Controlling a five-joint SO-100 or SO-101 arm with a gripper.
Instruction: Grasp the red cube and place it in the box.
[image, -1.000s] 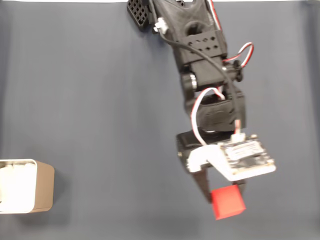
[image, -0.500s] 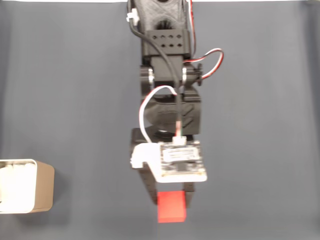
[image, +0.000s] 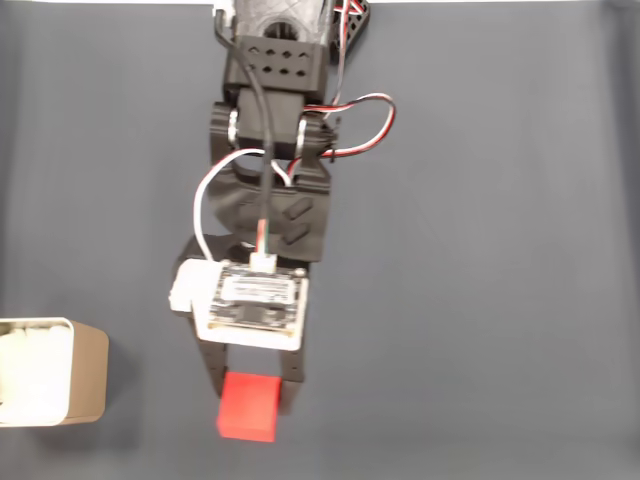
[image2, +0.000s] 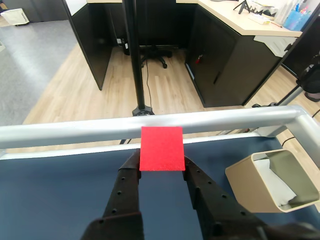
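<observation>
My pincer (image2: 161, 162) is pinching the red cube (image2: 161, 148), one black finger (image2: 125, 187) pressed to each side of it. In the wrist view the cube sits at the tips of my fingers, its flat face square to the camera, in front of the silver rail (image2: 75, 134) that edges the dark blue table (image2: 50, 200). Beyond the rail I see a wooden floor, a black pole and dark desks.

From the fixed view looking down, my arm (image: 275, 120) reaches from the top edge toward the bottom, with a small circuit board (image: 252, 300) on a white mount above the fingers and red, white and black wires looping beside the joints. The red cube (image: 248, 406) shows just under the board, between my two fingers, near the bottom of that picture and left of its middle.

The box (image: 90, 375) stands at the left edge of the fixed view, well apart from the cube, beige outside and white within. In the wrist view the box (image2: 250, 185) is at my right, near the table's corner, tilted in the frame with its opening showing.
</observation>
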